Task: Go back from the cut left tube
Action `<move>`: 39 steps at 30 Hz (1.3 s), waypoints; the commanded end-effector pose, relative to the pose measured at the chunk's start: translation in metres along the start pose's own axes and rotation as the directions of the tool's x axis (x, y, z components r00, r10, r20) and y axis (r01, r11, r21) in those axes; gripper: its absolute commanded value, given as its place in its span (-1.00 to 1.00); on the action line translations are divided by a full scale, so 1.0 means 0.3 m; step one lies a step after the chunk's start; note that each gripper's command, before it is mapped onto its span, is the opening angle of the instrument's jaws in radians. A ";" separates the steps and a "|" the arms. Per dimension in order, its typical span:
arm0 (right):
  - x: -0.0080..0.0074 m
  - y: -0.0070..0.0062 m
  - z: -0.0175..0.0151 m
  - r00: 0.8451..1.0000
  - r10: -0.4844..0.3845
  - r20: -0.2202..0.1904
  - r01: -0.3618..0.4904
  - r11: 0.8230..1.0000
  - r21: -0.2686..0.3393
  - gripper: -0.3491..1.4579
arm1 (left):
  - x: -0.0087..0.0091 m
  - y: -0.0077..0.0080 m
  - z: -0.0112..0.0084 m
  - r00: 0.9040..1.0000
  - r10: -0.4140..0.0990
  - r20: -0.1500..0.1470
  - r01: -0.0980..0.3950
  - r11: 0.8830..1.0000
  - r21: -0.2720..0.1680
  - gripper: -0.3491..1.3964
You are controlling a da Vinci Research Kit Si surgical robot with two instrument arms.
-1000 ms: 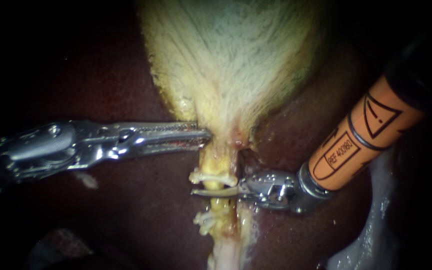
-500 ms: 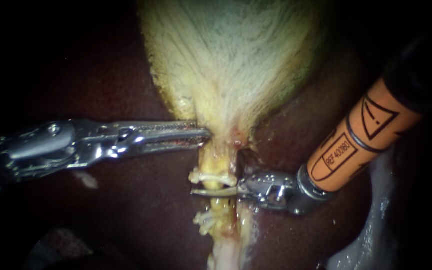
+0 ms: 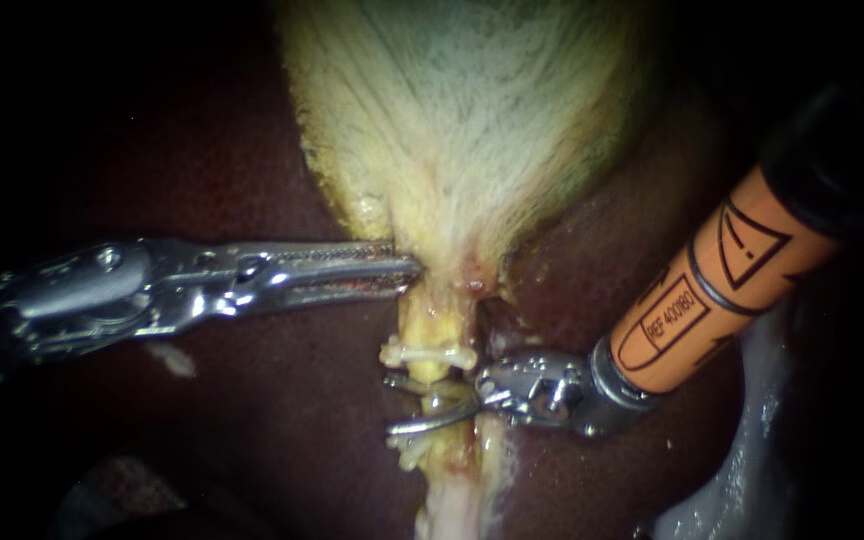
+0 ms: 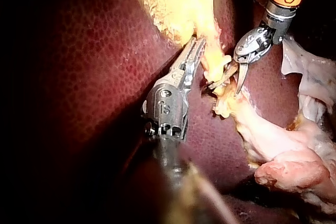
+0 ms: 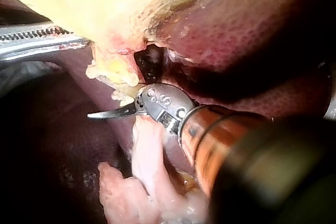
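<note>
The dark red liver [image 3: 252,420] lies under everything. On it the right instrument [image 3: 427,405] holds its curved blades parted, astride the left tube [image 3: 434,330] between the upper clip [image 3: 427,353] and the lower clip [image 3: 410,445]. The left instrument [image 3: 404,270] seems to pinch the neck of the gallbladder [image 3: 472,130] between closed jaws. The tube looks soft, wet and easy to tear, so I judge that it is best held only there at the neck, and the blades can leave toward the liver's right edge, where the room is free, without catching a clip.

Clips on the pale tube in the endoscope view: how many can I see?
2. The upper clip crosses the tube just above the open blades of the right instrument; the lower clip lies just below them, partly covered. Others may be hidden.
</note>
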 end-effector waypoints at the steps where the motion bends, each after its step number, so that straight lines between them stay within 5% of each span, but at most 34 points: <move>1: 0.0002 -0.0006 0.000 1.000 -0.001 0.000 0.001 1.000 0.002 0.49 | -0.0001 0.0000 -0.0001 1.000 0.000 0.000 0.000 1.000 0.000 -0.54; 5: -0.0006 -0.0051 -0.003 1.000 -0.005 0.013 0.005 0.999 0.032 0.71 | 0.0000 0.0002 -0.0004 1.000 0.000 0.000 0.000 1.000 0.001 -0.54; 11: -0.0025 -0.0111 -0.012 0.996 -0.082 0.019 0.081 0.995 0.057 0.77 | -0.0001 0.0007 -0.0005 1.000 0.000 0.000 0.000 1.000 0.001 -0.54; 18: 0.0009 -0.0119 -0.026 0.981 -0.196 0.015 0.194 0.978 0.079 0.78 | -0.0001 0.0009 -0.0005 1.000 0.000 0.000 0.000 1.000 0.001 -0.54; 22: 0.0062 -0.0111 -0.035 0.962 -0.274 0.001 0.274 0.962 0.013 0.82 | 0.0000 0.0010 -0.0006 1.000 0.000 0.000 0.000 1.000 0.002 -0.54; 27: 0.0137 -0.0095 -0.047 0.918 -0.397 0.009 0.395 0.912 -0.113 0.95 | 0.0000 0.0009 -0.0005 1.000 0.000 0.000 0.000 1.000 0.002 -0.54; 35: 0.0215 -0.0070 -0.063 0.849 -0.526 0.053 0.524 0.824 -0.214 0.97 | 0.0000 0.0009 -0.0005 1.000 0.000 0.000 0.000 1.000 0.002 -0.54; 39: 0.0216 -0.0064 -0.066 0.835 -0.546 0.072 0.545 0.802 -0.243 0.97 | -0.0001 0.0009 -0.0005 1.000 0.000 0.000 0.000 1.000 0.002 -0.54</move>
